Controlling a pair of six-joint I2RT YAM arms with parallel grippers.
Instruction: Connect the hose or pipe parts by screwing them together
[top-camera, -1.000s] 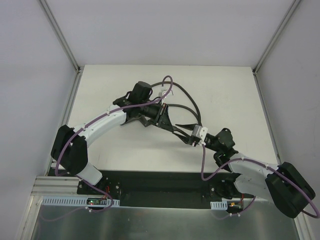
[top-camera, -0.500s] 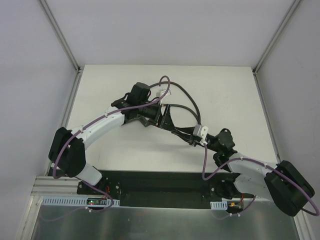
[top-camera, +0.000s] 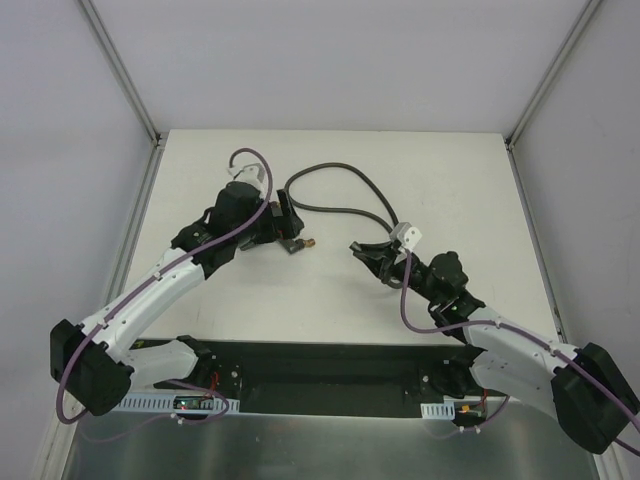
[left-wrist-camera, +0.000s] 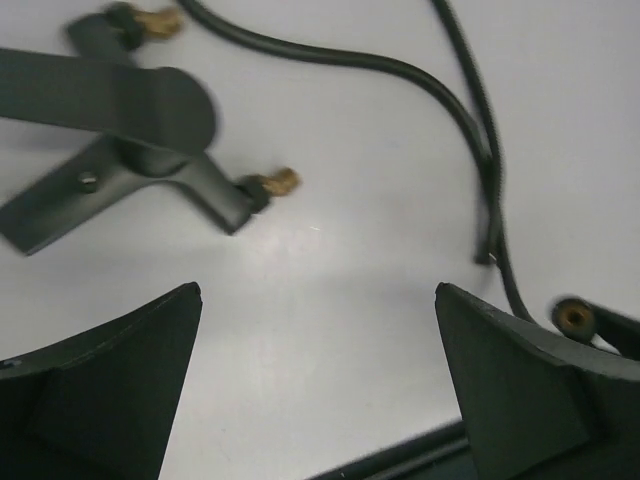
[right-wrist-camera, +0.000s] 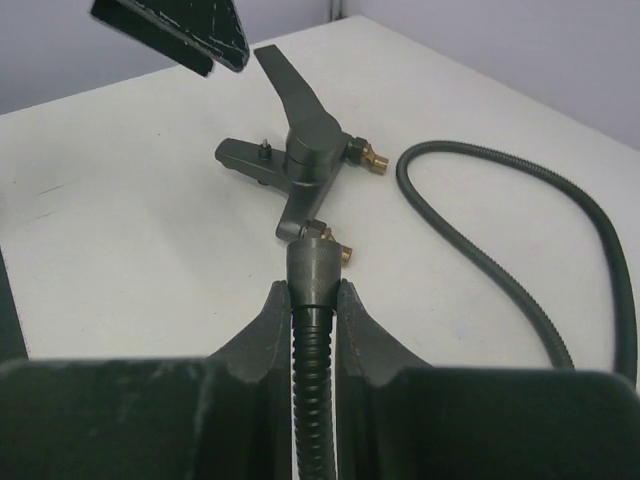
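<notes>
The left pincer (top-camera: 279, 222) has let go and drawn back, leaving the matte black T-shaped fitting (top-camera: 294, 243) on the white desk (top-camera: 450, 170). Its wrist view shows the fingers (left-wrist-camera: 100, 390) gaping wide and empty. The right pincer (right-wrist-camera: 313, 292) is clamped tight on the ribbed grey hose (right-wrist-camera: 314, 365) behind its smooth collar, near a brass tip (right-wrist-camera: 345, 254).

Likely a lab: white-walled robot table (top-camera: 450, 170)

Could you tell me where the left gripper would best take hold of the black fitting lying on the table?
Probably across the thick central hub of the fitting, coming down from above with the open left gripper. It lies flat, arms splayed outward, so the hub is sturdiest, and both brass tips stay free for the hose end.
</notes>
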